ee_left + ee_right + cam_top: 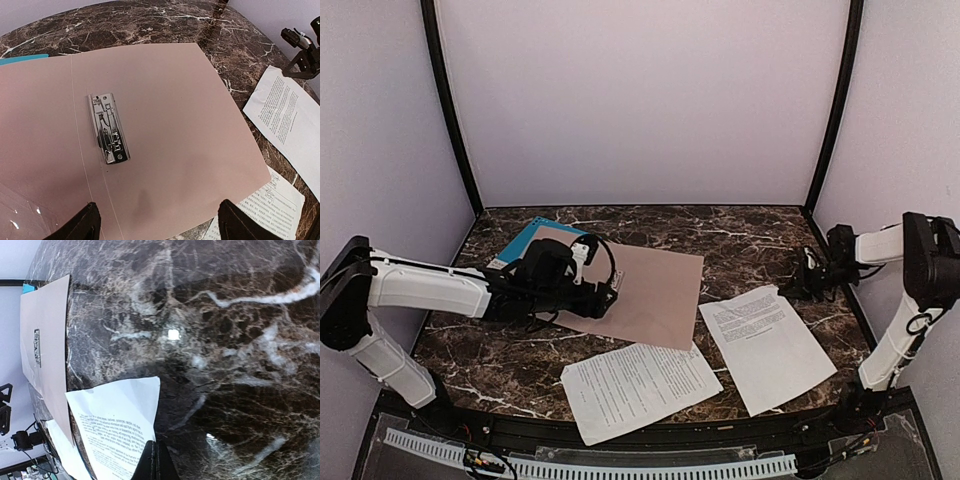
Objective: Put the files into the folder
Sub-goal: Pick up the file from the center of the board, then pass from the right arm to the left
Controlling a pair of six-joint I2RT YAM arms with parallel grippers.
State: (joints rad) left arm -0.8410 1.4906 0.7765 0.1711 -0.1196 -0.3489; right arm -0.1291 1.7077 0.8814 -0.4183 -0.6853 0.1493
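Hovering my left hand [157,221], released, over the open folder [175,125], clip [109,128] lengthwise along its spine, teal folder [520,240] under its far corner; right hand [154,461] pinching the right-hand file's edge.

Folder [655,290]: plain tan, pinkish-brown, w/ a silver metal clip [108,127]. Sheets [638,388]: white, dense black print. Table [750,240]: dark brown marble pattern, white veins. Second folder [520,243]: teal blue approx., as it is mostly hidden. Arms [430,290]: white and black.
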